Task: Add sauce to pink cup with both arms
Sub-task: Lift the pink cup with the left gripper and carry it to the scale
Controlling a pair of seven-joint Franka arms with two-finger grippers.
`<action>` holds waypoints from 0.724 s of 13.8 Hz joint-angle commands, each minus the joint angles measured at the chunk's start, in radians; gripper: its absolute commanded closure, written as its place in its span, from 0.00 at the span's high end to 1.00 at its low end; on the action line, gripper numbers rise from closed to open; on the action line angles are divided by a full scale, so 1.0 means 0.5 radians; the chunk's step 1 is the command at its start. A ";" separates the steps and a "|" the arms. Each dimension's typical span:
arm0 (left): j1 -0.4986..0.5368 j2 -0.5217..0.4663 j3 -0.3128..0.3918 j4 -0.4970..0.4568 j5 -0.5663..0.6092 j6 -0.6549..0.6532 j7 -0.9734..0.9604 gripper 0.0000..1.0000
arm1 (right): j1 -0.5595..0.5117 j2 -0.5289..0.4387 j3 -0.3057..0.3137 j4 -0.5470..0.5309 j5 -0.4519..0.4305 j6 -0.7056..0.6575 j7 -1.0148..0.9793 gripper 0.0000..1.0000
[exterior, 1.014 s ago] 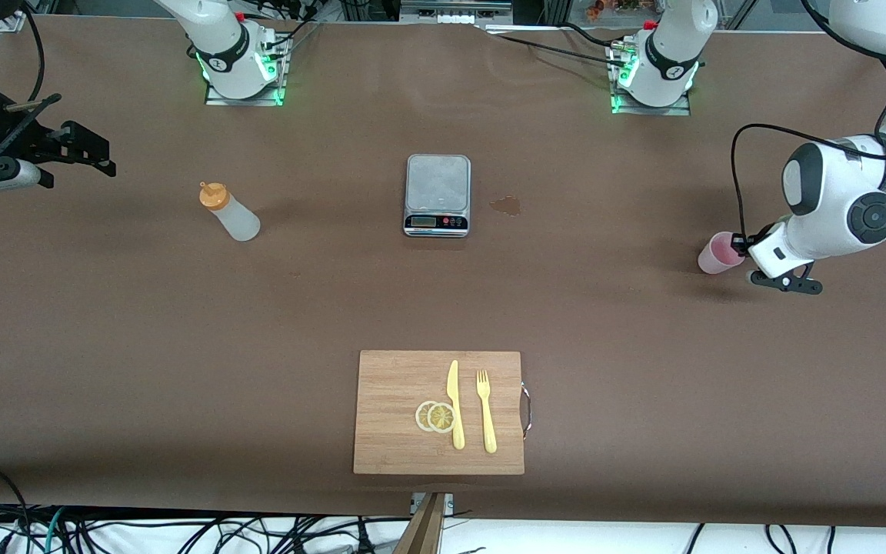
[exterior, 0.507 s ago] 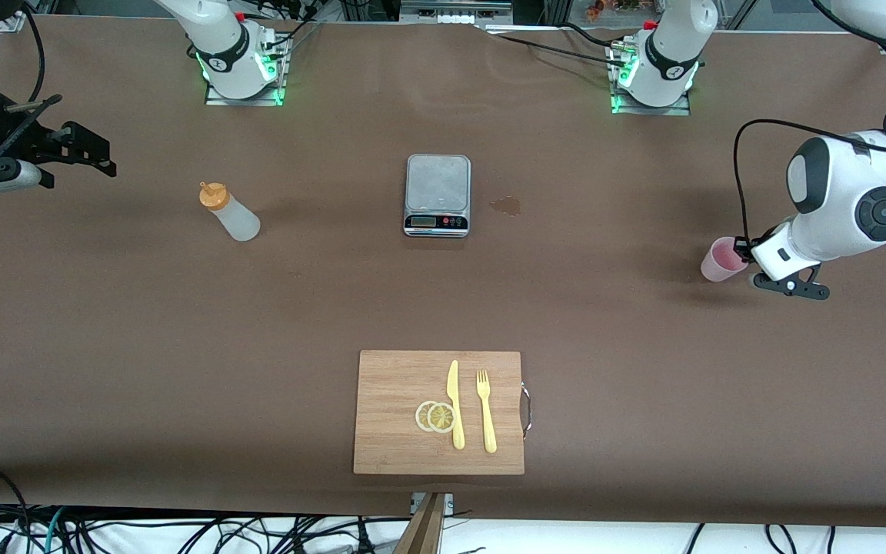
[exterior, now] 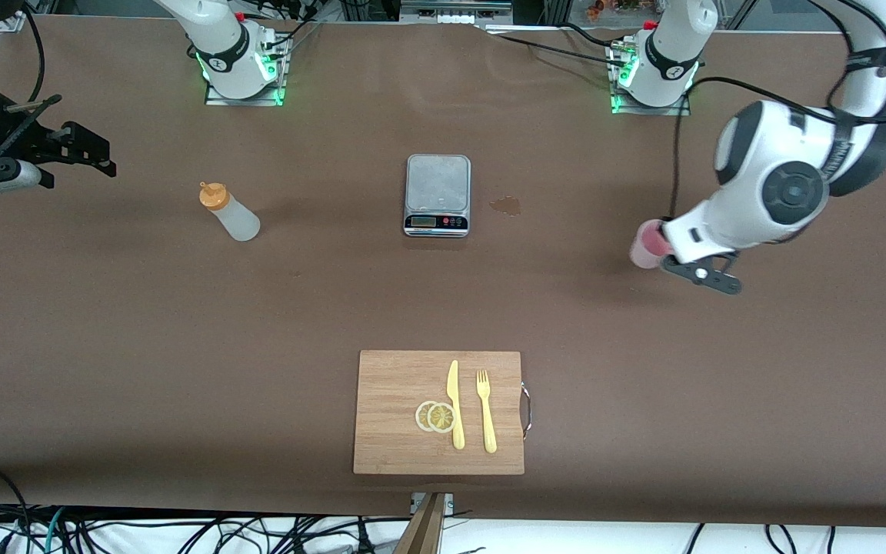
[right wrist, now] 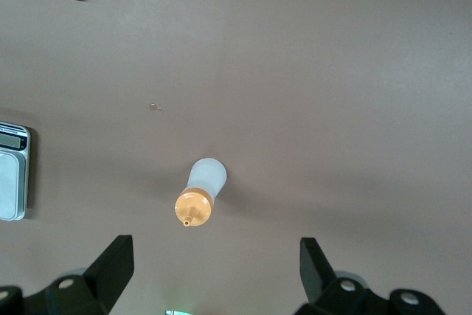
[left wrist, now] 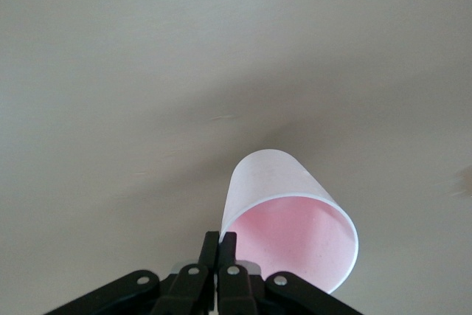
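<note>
Front view shows the left gripper (exterior: 670,248) carrying the pink cup (exterior: 645,245) above the table (exterior: 181,323), over the bare stretch between the scale (exterior: 437,195) and the left arm's end. In the left wrist view its fingers (left wrist: 219,256) are pressed together on the cup's rim, pinching the wall with one finger inside and one outside. The cup (left wrist: 284,219) hangs tilted from that grip, its long axis leaning away from upright and its open mouth turned partly toward the wrist camera, so it looks empty. The sauce bottle (exterior: 229,212) stands upright on the table toward the right arm's end, well apart from the cup, about as far from the front camera as the scale; its long axis is vertical and its orange nozzle cap (right wrist: 193,207) points straight up, as the right wrist view confirms from overhead. The right gripper (right wrist: 214,274) waits above the table near the bottle, toward the right arm's end, with its fingers spread wide and nothing between them. I judge the step in hand to be bringing the cup toward the middle of the table. The next move likely calls for levelling the cup, mouth up, within reach of both arms, while the right arm comes down to take the bottle by its body. A rim pinch is a light hold, so the cup could swing or slip.
</note>
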 commanded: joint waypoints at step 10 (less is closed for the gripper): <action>-0.738 0.388 -0.433 0.206 -0.402 0.405 -1.559 0.00 | -0.008 0.011 -0.025 0.065 -0.015 -0.070 0.001 1.00</action>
